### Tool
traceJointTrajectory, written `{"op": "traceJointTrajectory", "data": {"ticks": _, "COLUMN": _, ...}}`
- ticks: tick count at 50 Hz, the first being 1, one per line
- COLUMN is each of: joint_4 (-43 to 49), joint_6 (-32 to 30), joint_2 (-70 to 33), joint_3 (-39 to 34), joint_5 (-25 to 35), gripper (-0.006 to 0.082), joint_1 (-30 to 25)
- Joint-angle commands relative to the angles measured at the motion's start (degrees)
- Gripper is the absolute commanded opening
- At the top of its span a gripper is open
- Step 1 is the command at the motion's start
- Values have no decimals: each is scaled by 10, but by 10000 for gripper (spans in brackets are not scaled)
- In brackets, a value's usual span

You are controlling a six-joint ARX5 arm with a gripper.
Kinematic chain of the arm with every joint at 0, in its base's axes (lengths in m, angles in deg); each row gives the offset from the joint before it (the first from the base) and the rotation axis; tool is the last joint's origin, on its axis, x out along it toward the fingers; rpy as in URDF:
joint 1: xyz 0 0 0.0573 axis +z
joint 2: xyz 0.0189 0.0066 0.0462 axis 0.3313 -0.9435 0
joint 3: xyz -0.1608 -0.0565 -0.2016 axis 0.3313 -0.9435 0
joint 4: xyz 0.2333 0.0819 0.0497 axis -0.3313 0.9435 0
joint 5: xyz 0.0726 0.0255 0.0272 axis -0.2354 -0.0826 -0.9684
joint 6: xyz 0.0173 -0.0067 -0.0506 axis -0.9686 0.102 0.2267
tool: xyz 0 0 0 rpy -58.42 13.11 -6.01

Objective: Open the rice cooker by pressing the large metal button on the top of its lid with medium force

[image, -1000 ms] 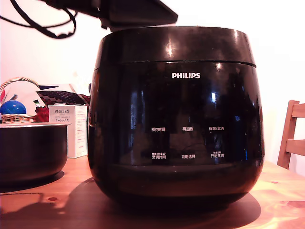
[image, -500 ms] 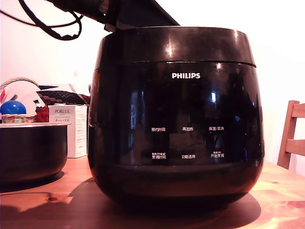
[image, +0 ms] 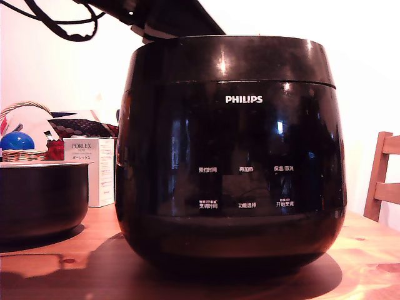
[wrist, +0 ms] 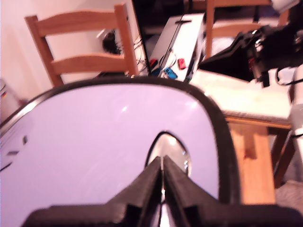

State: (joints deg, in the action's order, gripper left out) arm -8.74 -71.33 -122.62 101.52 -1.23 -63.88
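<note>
Gripper [wrist: 162, 163] fingers pressed together, tip resting at the metal button [wrist: 171, 150] on the lid [wrist: 104, 142].
From where I stand, the rice cooker [image: 230, 156] sits squarely on the wooden table [image: 362, 256], lid down, beside a dark pot [image: 40, 197]. It looks heavy and rigid, unlikely to slide; the glossy top seems slippery, so I'd press straight down on the button's centre.
</note>
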Motion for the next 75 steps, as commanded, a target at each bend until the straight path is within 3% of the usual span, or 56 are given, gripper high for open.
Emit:
{"op": "traceJointTrajectory", "data": {"ticks": 1, "joint_4": 52, "joint_6": -5, "joint_2": -41, "joint_3": -48, "joint_5": -15, "gripper": -24, "joint_1": 2}}
{"op": "traceJointTrajectory", "data": {"ticks": 15, "joint_4": -28, "joint_6": 7, "joint_2": -40, "joint_3": -47, "joint_5": 13, "gripper": -24, "joint_1": 2}}
{"op": "traceJointTrajectory", "data": {"ticks": 19, "joint_4": -83, "joint_6": 49, "joint_2": -40, "joint_3": -45, "joint_5": 43, "gripper": -24, "joint_1": 2}}
{"op": "traceJointTrajectory", "data": {"ticks": 23, "joint_4": -138, "joint_6": 50, "joint_2": -40, "joint_3": -41, "joint_5": 71, "gripper": -24, "joint_1": 2}}
{"op": "traceJointTrajectory", "data": {"ticks": 24, "joint_4": -150, "joint_6": 93, "joint_2": -40, "joint_3": -40, "joint_5": 75, "gripper": -24, "joint_1": 2}}
{"op": "traceJointTrajectory", "data": {"ticks": 28, "joint_4": -196, "joint_6": 123, "joint_2": -35, "joint_3": -38, "joint_5": 75, "gripper": -24, "joint_1": 2}}
{"op": "traceJointTrajectory", "data": {"ticks": 38, "joint_4": -231, "joint_6": 134, "joint_2": 0, "joint_3": -37, "joint_5": -15, "gripper": -23, "joint_1": 10}}
{"op": "traceJointTrajectory", "data": {"ticks": 57, "joint_4": -194, "joint_6": 115, "joint_2": 133, "joint_3": -37, "joint_5": -161, "gripper": -23, "joint_1": 73}}
{"op": "traceJointTrajectory", "data": {"ticks": 75, "joint_4": -106, "joint_6": 96, "joint_2": 238, "joint_3": -37, "joint_5": -227, "gripper": -24, "joint_1": 153}}
